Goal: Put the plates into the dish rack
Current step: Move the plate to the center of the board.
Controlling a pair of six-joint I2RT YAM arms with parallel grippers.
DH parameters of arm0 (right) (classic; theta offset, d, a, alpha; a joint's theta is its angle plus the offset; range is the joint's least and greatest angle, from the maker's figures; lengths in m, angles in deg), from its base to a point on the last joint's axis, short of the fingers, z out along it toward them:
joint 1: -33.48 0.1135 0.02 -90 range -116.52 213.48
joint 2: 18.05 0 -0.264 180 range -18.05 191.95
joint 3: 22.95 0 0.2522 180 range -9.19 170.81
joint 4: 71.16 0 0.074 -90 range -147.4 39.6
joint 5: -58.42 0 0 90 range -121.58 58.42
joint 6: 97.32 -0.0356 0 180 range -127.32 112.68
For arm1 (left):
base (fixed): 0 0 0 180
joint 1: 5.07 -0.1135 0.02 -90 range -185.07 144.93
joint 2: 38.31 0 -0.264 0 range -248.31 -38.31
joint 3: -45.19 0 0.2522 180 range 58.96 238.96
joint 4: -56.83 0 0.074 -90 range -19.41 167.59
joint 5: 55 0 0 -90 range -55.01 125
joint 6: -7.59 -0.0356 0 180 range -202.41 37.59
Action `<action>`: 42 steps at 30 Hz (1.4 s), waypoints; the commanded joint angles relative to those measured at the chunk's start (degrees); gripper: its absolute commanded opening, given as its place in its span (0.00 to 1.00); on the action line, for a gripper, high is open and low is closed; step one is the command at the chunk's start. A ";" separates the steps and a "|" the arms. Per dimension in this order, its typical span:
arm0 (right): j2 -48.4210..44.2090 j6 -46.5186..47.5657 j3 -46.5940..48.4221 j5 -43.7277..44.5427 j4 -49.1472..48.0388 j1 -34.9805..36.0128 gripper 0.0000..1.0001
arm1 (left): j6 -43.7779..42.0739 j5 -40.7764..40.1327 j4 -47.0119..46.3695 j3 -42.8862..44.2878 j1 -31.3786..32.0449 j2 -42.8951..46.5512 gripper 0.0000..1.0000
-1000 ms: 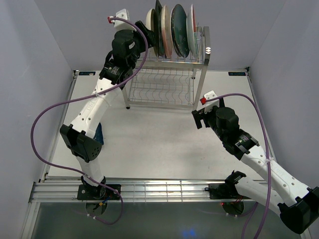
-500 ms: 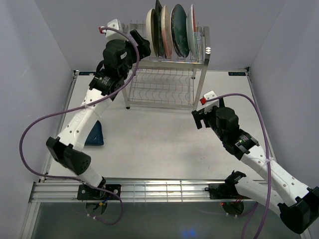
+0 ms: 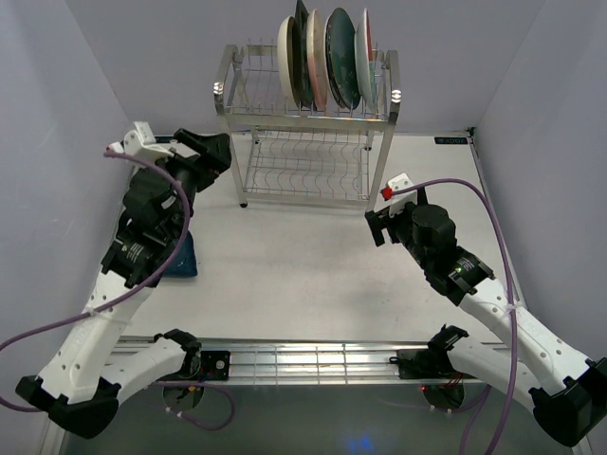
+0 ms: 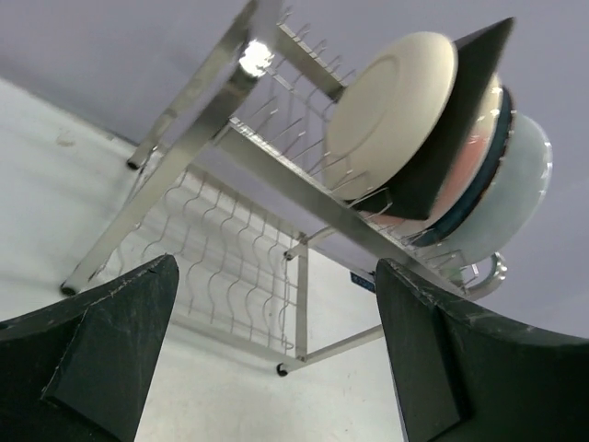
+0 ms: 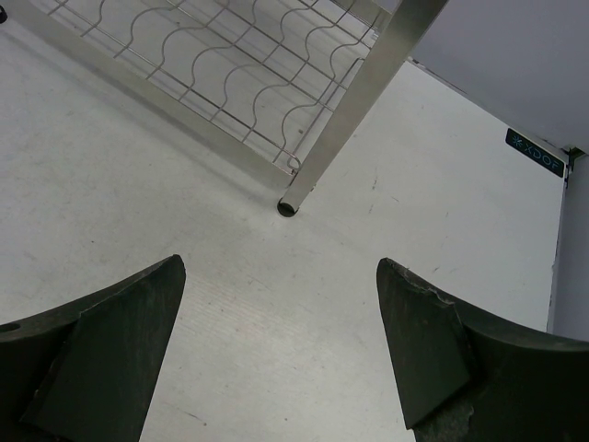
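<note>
Top external view: a blue plate [image 3: 185, 261] lies on the table [image 3: 303, 284] at its left side, mostly hidden under the left arm [image 3: 142, 242]. The left gripper [image 3: 216, 156], jaws apart and empty, hangs above and beyond it, pointing toward the rack [image 3: 313, 171], so it would likely have to swing back and down. The right gripper [image 3: 373, 227], also apart and empty, is well across the table. Other plates [image 3: 322, 59] stand upright in the rack's top tier.
</note>
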 commanded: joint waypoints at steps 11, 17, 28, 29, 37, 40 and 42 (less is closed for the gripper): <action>-0.45 0.41 0.48 -0.82 -0.39 -0.17 0.90 | 10.32 -15.82 19.50 -23.81 0.08 15.20 0.98; -0.81 0.58 0.39 -1.78 0.14 -0.17 0.90 | 23.41 -17.77 27.08 -28.22 0.08 16.51 0.98; -0.19 0.67 0.48 -2.14 0.75 -0.17 0.90 | 56.19 -22.86 53.52 -29.20 0.08 9.06 0.98; -0.19 0.58 0.57 -2.14 0.75 -0.17 0.90 | 59.34 -23.04 55.37 -29.28 0.08 7.22 0.98; -0.02 0.49 0.48 -2.31 1.02 -0.17 0.90 | 57.09 -23.13 46.60 -37.10 -0.53 11.42 0.98; 0.16 0.49 0.48 -2.14 1.11 -0.17 0.90 | 53.32 -22.17 44.67 -37.19 -2.38 10.55 0.98; 0.16 0.49 0.48 -2.22 1.11 -0.17 0.90 | 51.04 -20.68 42.48 -37.28 -4.31 9.49 0.98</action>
